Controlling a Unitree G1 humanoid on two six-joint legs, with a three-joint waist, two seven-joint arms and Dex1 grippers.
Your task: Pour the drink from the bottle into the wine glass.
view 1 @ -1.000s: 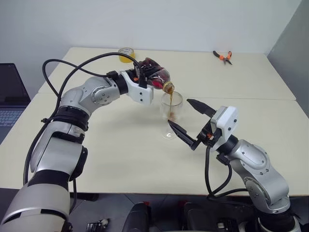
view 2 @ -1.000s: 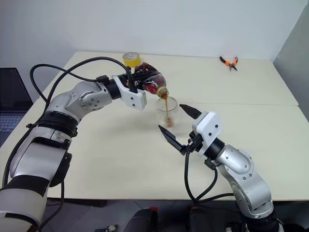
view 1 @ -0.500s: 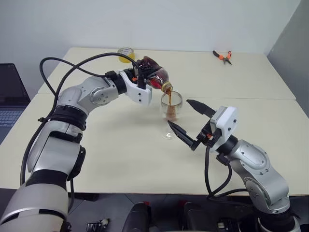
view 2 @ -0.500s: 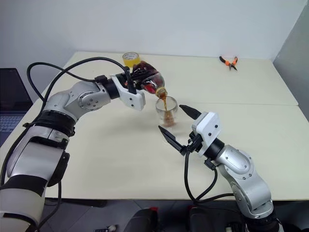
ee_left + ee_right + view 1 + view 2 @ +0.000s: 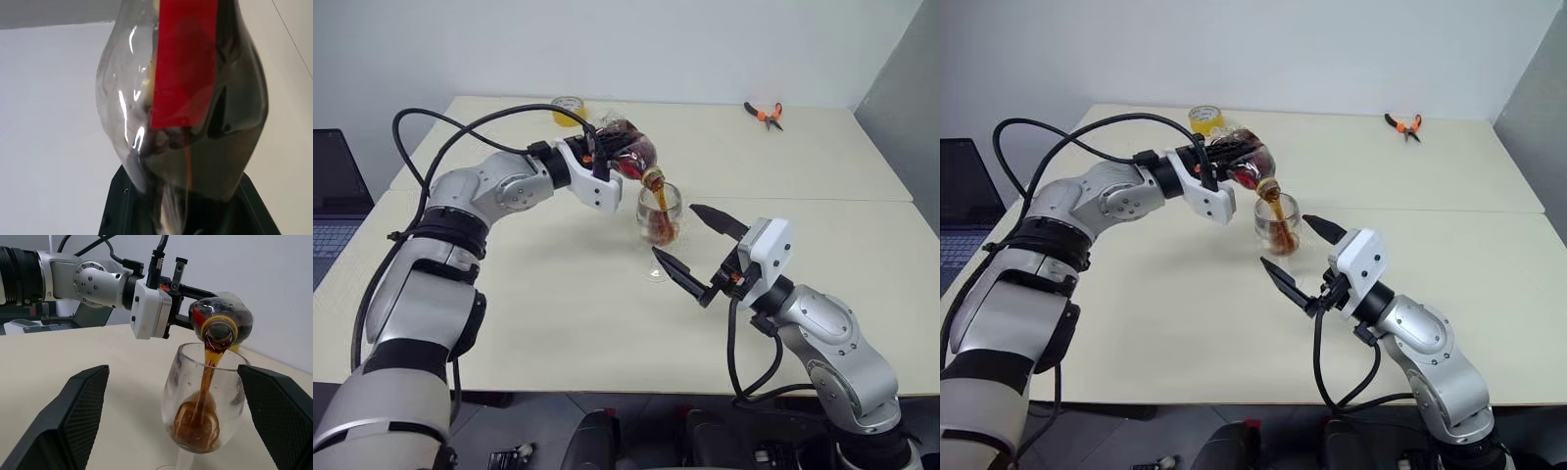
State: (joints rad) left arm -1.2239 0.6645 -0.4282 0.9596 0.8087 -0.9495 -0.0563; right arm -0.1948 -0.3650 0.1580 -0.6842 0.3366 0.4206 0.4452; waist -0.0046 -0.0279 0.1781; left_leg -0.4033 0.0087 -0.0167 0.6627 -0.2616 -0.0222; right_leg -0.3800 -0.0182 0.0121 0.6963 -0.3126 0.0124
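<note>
One thin stream of drink (image 5: 208,369) falls into the glass (image 5: 205,396); the left gripper (image 5: 599,155), clamping the bottle (image 5: 628,155), should tilt slowly, while the right gripper (image 5: 700,250) waits wide open beside the glass.

The bottle (image 5: 628,155) tilts over the wine glass (image 5: 660,227), drink (image 5: 198,423) in its bowl, pliers (image 5: 765,115) far behind.

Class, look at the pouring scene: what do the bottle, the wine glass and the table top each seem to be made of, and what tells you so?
The bottle: probably thin clear plastic; its glossy wall looks softly dented beside the red label.
The wine glass: apparently glass, clear and shiny, with a thin even rim and the drink showing through.
The table: smooth matte cream surface, perhaps laminate; the material underneath cannot be told.
</note>
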